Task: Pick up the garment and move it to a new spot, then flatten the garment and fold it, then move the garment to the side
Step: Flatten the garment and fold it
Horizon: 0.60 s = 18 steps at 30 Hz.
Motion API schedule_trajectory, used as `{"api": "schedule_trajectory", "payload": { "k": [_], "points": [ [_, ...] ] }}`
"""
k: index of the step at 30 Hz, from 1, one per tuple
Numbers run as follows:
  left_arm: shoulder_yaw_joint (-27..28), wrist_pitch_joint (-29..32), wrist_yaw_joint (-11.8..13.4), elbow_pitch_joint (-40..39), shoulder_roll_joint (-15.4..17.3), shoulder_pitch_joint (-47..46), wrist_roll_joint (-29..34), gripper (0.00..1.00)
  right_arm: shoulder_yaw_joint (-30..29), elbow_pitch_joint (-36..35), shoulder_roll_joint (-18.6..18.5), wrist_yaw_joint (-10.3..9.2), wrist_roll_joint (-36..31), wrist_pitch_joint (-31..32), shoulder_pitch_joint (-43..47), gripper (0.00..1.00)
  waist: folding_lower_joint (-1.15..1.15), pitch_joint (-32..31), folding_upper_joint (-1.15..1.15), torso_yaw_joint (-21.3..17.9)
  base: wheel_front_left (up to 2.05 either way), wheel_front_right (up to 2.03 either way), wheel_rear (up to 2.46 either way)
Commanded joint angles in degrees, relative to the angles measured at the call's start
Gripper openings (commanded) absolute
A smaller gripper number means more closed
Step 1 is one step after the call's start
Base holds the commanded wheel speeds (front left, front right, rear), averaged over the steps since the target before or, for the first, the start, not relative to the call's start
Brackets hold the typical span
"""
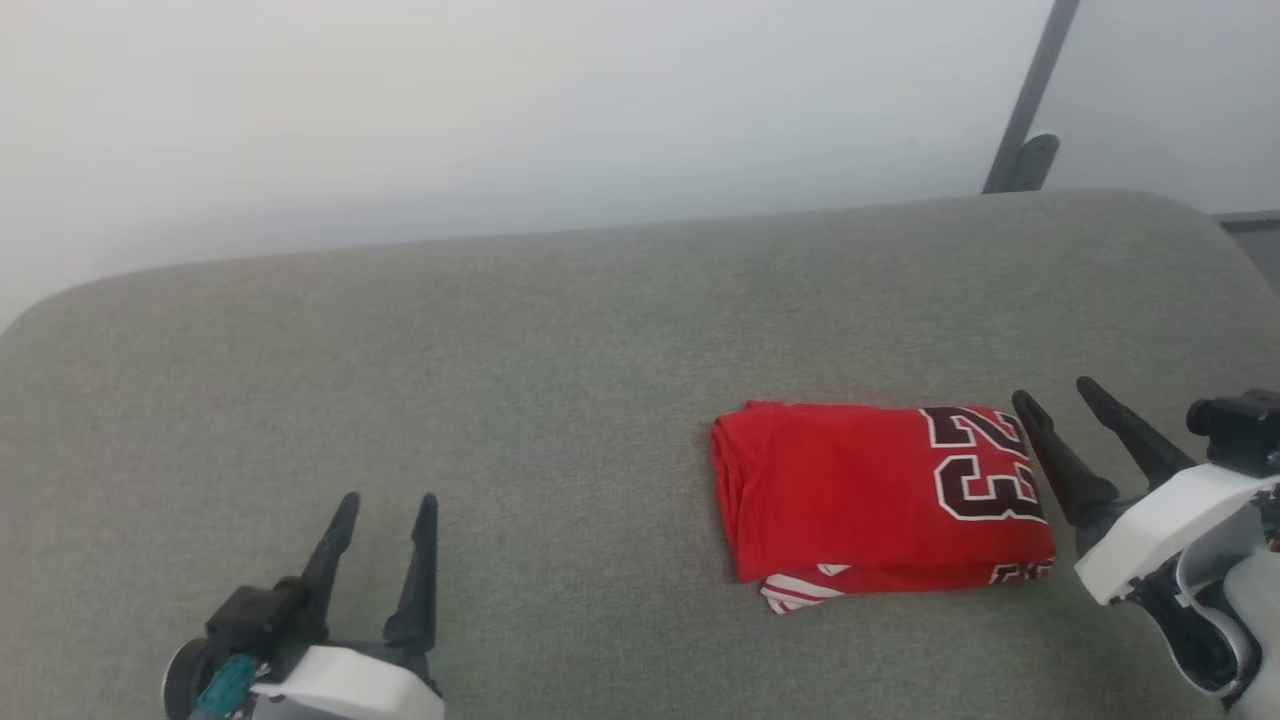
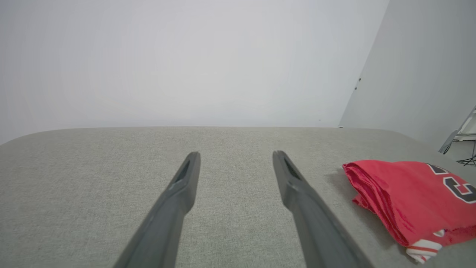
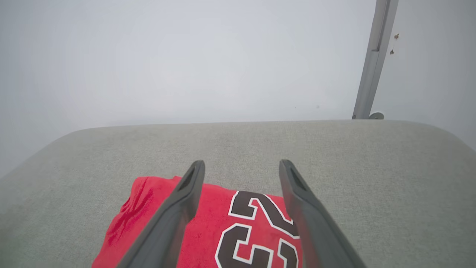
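Bright red shirt (image 1: 850, 490), and there's the dark number 23 (image 1: 985, 462) edged in white, with red-and-white stripes on the trim (image 1: 800, 590). The cushion (image 1: 450, 350) is plain grey-green, the wall (image 1: 500, 120) pale whitish. The left gripper (image 1: 388, 497) and the right gripper (image 1: 1050, 388) both have near-black fingers and white casings.

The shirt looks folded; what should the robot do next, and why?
Probably close the right gripper on the number-23 edge of the red jersey to slide it aside: it lies folded on the grey fabric surface, both grippers open, left gripper far off.
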Motion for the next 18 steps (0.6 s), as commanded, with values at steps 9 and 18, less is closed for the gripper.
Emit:
{"api": "schedule_trajectory", "payload": {
  "k": [9, 18],
  "points": [
    [3.8, -0.3, -0.1, -3.5, 0.1, 5.3, -0.4, 1.00, -4.2, 1.0, 2.8, -0.01, -5.1, -3.6, 3.1, 1.00, 0.00, -3.4, 0.00, -1.5, 0.00, 0.00, 0.00],
    [5.4, -0.3, -0.1, -7.9, 0.0, 12.5, 0.1, 1.00, -14.0, -5.6, 6.1, -0.01, -11.3, -3.6, 10.4, 1.00, 0.00, -4.5, 0.00, -1.0, 0.00, 0.00, 0.00]
  ]
}}
